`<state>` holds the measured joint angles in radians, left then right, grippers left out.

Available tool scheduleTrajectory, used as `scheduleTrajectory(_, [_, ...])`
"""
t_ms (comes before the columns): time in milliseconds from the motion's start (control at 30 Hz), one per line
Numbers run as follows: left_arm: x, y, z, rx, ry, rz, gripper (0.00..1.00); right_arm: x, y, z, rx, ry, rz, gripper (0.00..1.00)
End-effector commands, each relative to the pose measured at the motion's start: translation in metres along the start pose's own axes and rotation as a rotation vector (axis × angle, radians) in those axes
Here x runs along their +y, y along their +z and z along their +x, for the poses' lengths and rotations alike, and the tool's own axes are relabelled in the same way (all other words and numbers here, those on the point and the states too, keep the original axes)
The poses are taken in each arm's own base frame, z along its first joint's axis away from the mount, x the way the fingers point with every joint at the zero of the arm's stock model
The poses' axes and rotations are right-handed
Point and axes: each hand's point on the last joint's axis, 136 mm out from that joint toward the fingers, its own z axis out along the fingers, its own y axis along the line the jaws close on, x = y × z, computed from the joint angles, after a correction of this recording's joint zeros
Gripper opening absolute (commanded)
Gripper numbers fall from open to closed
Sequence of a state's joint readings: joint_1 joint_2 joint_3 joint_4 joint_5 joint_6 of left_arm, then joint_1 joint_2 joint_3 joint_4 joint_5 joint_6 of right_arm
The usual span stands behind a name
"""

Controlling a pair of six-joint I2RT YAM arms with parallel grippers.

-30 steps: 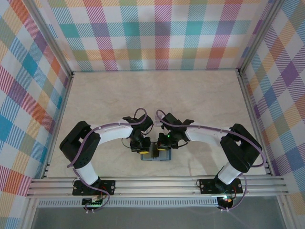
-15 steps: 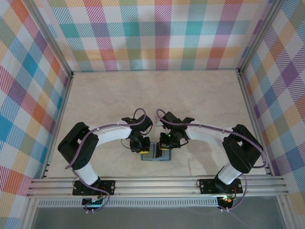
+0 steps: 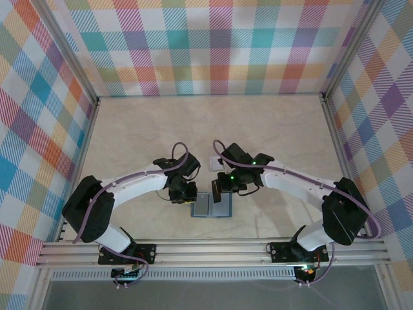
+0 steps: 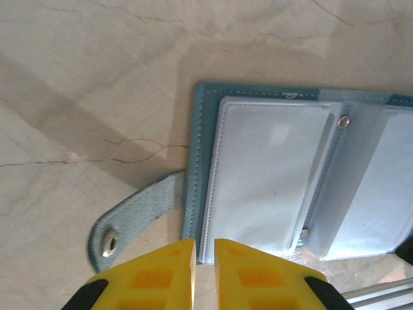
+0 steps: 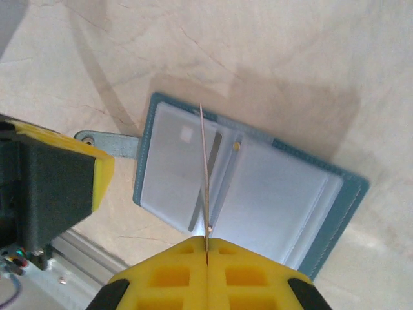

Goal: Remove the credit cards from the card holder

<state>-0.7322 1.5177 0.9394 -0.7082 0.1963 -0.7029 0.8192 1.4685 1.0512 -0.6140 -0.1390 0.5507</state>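
Here, right end effector (image 5: 206, 248) clamps a credit card (image 5: 204, 174) (edge-on); left end effector (image 4: 204, 258) slightly apart.

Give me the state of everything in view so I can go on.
card holder: open, lying flat on the table.
snap strap: unfastened, flat on the table.
credit card: pinched edge-on in the right hand.
right hand: shut on the credit card.
left hand: narrow gap, empty.
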Motion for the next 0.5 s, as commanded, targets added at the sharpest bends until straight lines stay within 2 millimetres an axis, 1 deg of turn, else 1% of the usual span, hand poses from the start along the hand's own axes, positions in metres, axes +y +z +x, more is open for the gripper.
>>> scheduleTrajectory(0, [0.016,-0.007,0.002,-0.004,-0.032,-0.024,0.17,-0.001,-0.02,-0.013,-0.038,-0.273,0.047,0.0])
scheduleTrajectory(33, [0.018,-0.008,0.002,-0.008,-0.036,-0.021,0.17,0.001,-0.021,-0.015,-0.035,-0.373,0.047,0.0])
scheduleTrajectory(100, [0.02,-0.01,0.001,-0.014,-0.04,-0.016,0.17,-0.002,-0.026,-0.022,-0.032,-0.547,0.092,0.0])
scheduleTrajectory(167, [0.023,-0.011,0.001,-0.015,-0.047,-0.009,0.17,-0.003,-0.031,-0.027,-0.011,-0.758,0.13,0.0])
scheduleTrajectory(233, [0.025,-0.012,0.0,-0.02,-0.054,-0.003,0.17,-0.004,-0.034,-0.031,0.015,-0.926,0.158,0.0])
scheduleTrajectory(267, [0.027,-0.011,0.0,-0.021,-0.06,-0.001,0.18,-0.006,-0.037,-0.037,0.017,-1.004,0.183,0.0])
scheduleTrajectory(367, [0.031,-0.013,-0.001,-0.028,-0.077,0.015,0.18,-0.012,-0.043,-0.054,0.025,-1.152,0.258,0.0])
scheduleTrajectory(467, [0.035,-0.015,-0.002,-0.036,-0.091,0.025,0.19,-0.015,-0.052,-0.071,0.036,-1.207,0.27,0.0])
